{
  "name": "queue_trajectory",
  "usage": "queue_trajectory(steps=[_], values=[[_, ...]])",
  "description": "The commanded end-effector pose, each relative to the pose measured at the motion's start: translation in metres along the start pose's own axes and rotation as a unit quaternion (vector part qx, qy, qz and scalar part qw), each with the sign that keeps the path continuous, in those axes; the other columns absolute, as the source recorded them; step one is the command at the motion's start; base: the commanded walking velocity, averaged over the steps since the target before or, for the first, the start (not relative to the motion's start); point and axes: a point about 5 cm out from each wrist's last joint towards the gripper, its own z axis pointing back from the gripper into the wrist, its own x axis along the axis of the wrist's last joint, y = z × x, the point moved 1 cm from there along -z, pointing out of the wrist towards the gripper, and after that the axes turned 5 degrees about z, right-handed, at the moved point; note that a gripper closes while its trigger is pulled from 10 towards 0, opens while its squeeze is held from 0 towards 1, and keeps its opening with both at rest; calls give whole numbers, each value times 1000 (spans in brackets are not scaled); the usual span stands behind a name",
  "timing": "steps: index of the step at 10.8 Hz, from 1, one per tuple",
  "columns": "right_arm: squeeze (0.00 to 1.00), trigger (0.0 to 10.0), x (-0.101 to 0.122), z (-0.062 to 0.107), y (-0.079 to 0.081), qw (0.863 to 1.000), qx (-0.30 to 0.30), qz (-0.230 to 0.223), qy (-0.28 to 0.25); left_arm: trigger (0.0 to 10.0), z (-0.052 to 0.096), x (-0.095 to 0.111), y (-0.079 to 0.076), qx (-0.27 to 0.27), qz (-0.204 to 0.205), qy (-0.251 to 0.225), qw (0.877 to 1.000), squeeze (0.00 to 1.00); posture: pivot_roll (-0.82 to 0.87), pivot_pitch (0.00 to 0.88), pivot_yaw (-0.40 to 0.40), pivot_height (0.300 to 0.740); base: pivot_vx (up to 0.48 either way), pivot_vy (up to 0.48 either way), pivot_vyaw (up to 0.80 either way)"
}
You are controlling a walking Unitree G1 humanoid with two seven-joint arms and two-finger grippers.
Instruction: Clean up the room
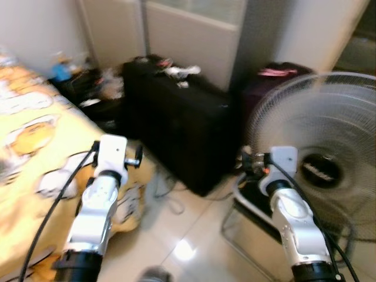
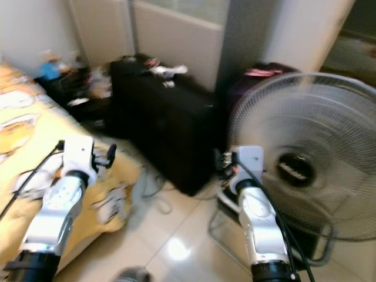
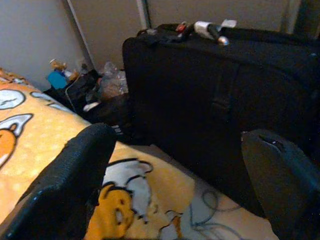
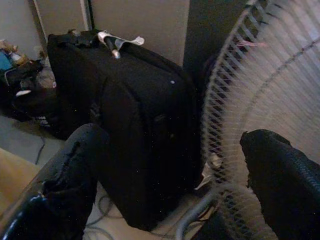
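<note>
Glossy pale tiled floor [image 1: 194, 235] catching a bright ceiling reflection. Beige panelled doors [image 1: 188, 35] and off-white walls [image 1: 35, 29] behind. Bed under a yellow cartoon blanket [image 1: 35, 147] on the left.

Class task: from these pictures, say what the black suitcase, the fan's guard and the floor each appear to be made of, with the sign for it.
Black suitcase: probably woven fabric, matte; stitched panels and a strap show in the wrist views.
Fan guard: thin pale wires radiating from the hub, likely coated metal, though plastic cannot be ruled out.
Floor: glossy hard tile or stone, by the bright reflected light spot.
</note>
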Motion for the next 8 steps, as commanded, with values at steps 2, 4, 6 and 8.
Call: queue_trajectory(steps=[2, 4, 6, 8], values=[[1000, 10000, -5, -1, -1, 1000, -17, -1, 7, 10000, -1, 4, 6, 6, -10, -8, 1000, 0, 43, 0, -55, 740, 0, 390, 703], [1000, 10000, -13, -2, -6, 998, -38, -26, 33, 10000, -2, 5, 5, 0, -21, -7, 1000, 0, 37, 0, -38, 740, 0, 390, 0], [1000, 10000, -7, -6, -2, 999, -32, -30, 21, 10000, -4, 7, 4, 1, -18, -9, 1000, 0, 34, 0, -41, 740, 0, 388, 0], [1000, 10000, -7, -7, -1, 999, -28, -28, 22, 10000, -4, 6, 3, 1, -17, -10, 1000, 0, 38, 0, -49, 740, 0, 386, 0]])
